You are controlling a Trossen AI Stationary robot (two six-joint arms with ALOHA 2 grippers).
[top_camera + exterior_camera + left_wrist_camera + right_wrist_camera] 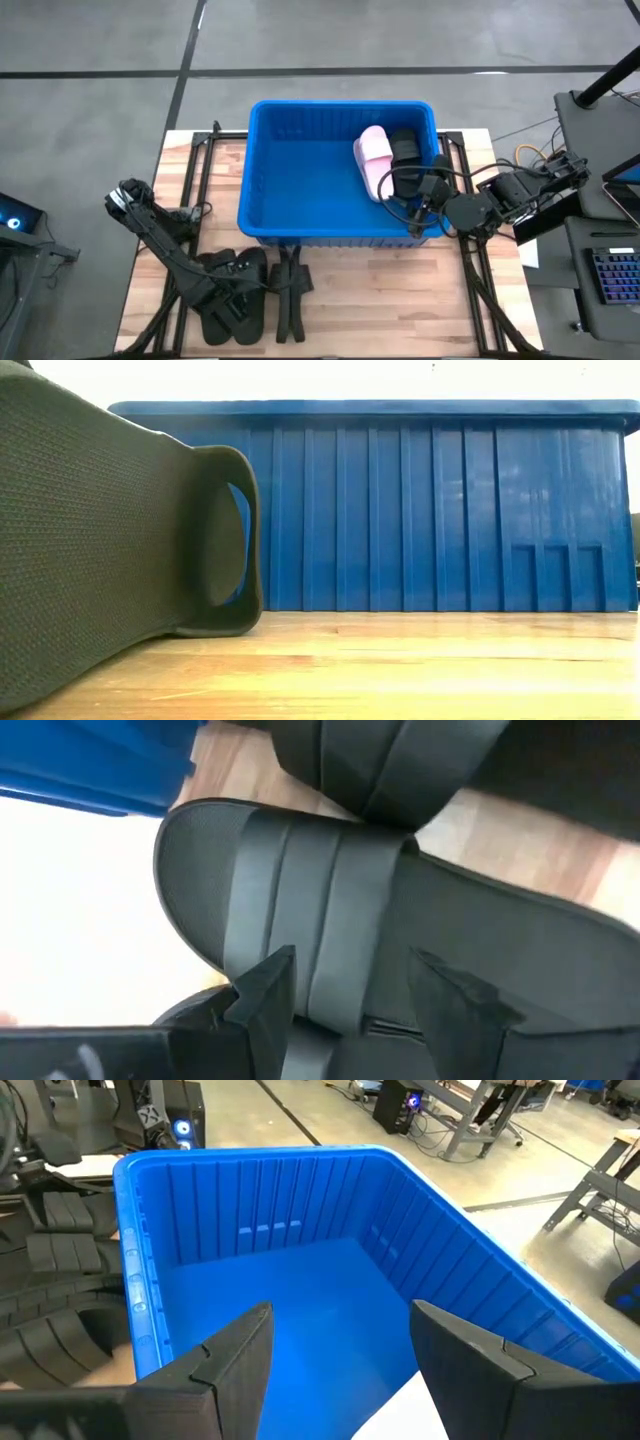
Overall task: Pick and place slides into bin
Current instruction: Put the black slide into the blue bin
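Noted grey concrete floor all round a pale wooden table (400, 300), with desks and cabling beyond on the right.

Found the left gripper (232, 298) low over a cluster of black slides (245, 270) at the table's front left, in front of the bin (340, 104). In its wrist view, saw the two fingers (265, 985) astride the wide strap (300, 890) of one black sandal, the strap running up between them. Could not tell whether clamped on the strap or merely straddling it.

Judged the step in hand to be the pick of that sandal. Thought it best done by centring on the strap, closing across its full width, then lifting straight up, clear of the neighbouring soles, before swinging over the blue rim. Reckoned an off-centre pinch likely to let the sandal swing or drag a neighbour along.

Counted two already inside the bin, towards its right end: a pink slide (373, 155) and a black one (405, 150) beside it.

Found the right gripper (425, 205) waiting at the bin's front right corner, about half open and holding nothing.
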